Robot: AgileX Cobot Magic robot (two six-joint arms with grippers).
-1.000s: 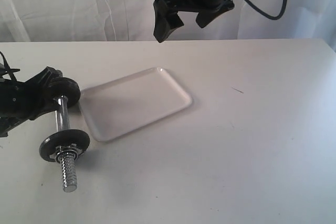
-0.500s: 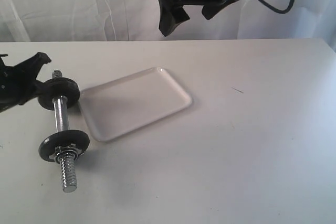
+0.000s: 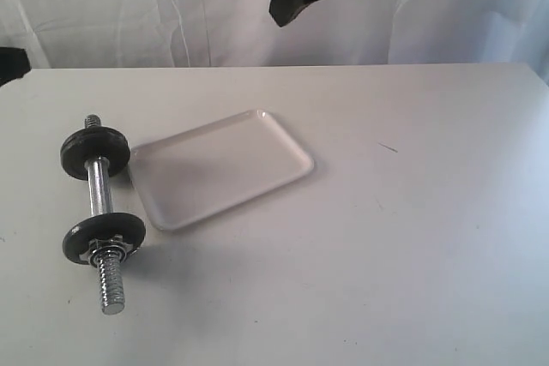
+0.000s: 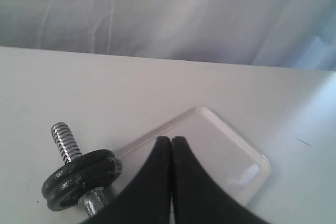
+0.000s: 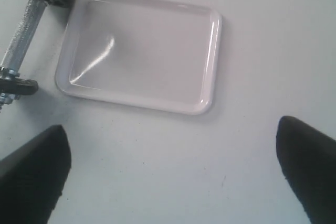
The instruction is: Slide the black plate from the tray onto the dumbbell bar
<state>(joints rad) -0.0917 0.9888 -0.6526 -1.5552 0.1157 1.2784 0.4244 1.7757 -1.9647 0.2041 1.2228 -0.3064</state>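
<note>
On the left gripper the jaws are pressed together with nothing between them. It hangs high off to the left, well away from the shallow white rectangular tray and the bar. On the right gripper the jaws are spread wide and empty, high over the white desk.

The tray holds nothing. Just beside its short edge lies the short chrome dumbbell bar. The small round matte-black plate sits on its far end, with a stub of thread poking out beyond. A second black disc sits toward the near end, backed by a silver collar nut; I see no nut outside the far plate.

Judging by this, the sliding step looks complete. The next move calls only for both arms to stay clear without nudging the bar.
</note>
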